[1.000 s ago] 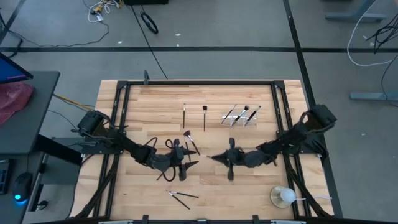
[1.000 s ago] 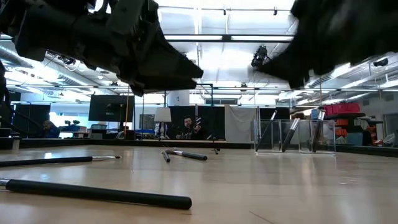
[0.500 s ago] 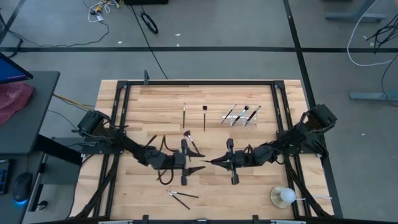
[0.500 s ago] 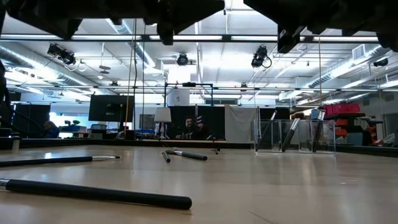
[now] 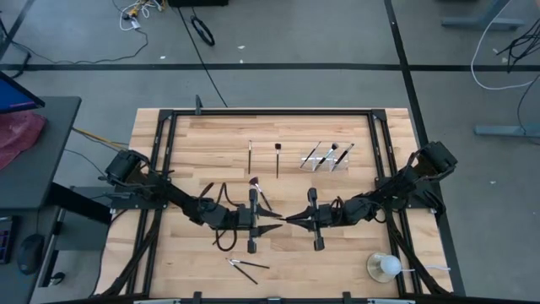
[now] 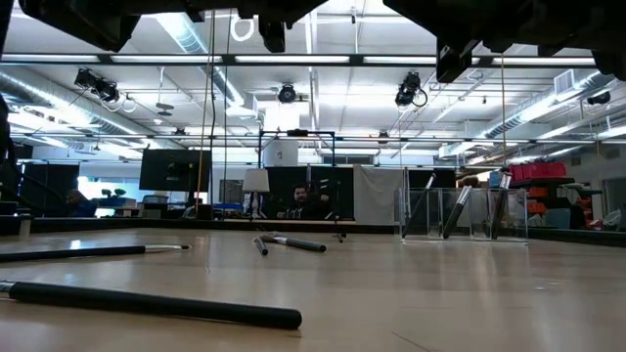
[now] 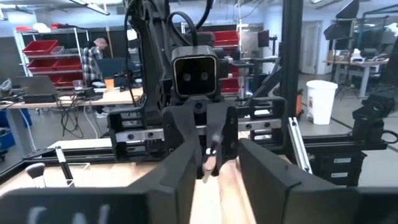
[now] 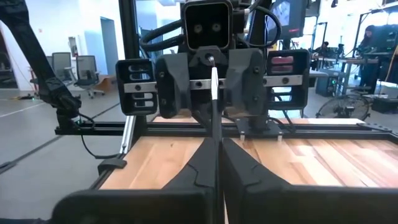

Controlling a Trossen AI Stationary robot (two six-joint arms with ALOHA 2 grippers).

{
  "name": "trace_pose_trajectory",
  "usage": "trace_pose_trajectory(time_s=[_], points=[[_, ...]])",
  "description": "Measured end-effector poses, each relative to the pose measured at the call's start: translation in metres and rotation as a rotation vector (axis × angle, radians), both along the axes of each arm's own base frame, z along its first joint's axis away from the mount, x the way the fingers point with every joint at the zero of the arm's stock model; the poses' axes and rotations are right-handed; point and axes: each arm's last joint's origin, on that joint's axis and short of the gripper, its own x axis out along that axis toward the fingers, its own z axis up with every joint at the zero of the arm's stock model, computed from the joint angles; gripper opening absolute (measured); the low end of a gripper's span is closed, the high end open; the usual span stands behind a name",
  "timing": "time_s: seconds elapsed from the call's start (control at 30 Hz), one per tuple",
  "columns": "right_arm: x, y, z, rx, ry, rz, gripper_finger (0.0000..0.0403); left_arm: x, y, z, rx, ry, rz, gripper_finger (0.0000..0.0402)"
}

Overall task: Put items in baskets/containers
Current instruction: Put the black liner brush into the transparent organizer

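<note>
My two grippers meet tip to tip above the middle of the table, both level. My right gripper (image 5: pixel 291 219) is shut on a thin brush (image 8: pixel 214 106) that points at my left gripper (image 5: pixel 274 226). My left gripper (image 7: pixel 217 158) is open, with one finger on either side of the brush's free end (image 7: pixel 211 158). A clear tray (image 5: pixel 327 156) at the far right holds three brushes. More brushes lie loose on the wood (image 5: pixel 251 154) (image 5: pixel 278 158) (image 5: pixel 257 191) (image 5: pixel 245 267). My right gripper pinches the brush between its two fingers at the end nearest to it (image 8: pixel 216 140). It comes level from the table's right, and the brush runs on along the fingers' line. The brush is lifted clear of the table. I cannot tell whether my left gripper's fingers (image 8: pixel 245 74) touch the free end.
A round clear cup with a white ball (image 5: pixel 384 267) stands at the near right corner. A black frame (image 5: pixel 270 113) runs around the tabletop. In the low view, dark brush handles (image 6: pixel 147 301) (image 6: pixel 93 252) lie near the front left.
Both grippers have risen and tipped from slanting down to level, so that they now face each other. In the low view they have gone up out of the picture. The brush has risen with my right gripper. The brushes on the table have stayed put.
</note>
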Motion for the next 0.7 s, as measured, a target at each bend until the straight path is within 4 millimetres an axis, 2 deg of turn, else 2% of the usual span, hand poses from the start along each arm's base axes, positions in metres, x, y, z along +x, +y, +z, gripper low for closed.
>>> trace_pose_trajectory(time_s=[0.27,0.43,0.6,0.7], points=[[0.000,0.000,0.000,-0.001,0.003,0.001,0.0012,0.000,0.000,-0.001,0.010,0.006,-0.001,0.0019],[-0.004,-0.001,-0.003,-0.028,0.120,-0.061,0.0048,0.001,0.002,-0.003,-0.008,0.038,0.018,0.0021],[-0.033,-0.011,0.004,-0.003,0.390,-0.213,0.0094,0.007,0.024,-0.002,-0.105,0.109,0.073,0.0018],[-0.057,-0.021,0.007,0.082,0.544,-0.266,0.0113,0.024,0.046,0.003,-0.146,0.196,0.100,0.0018]])
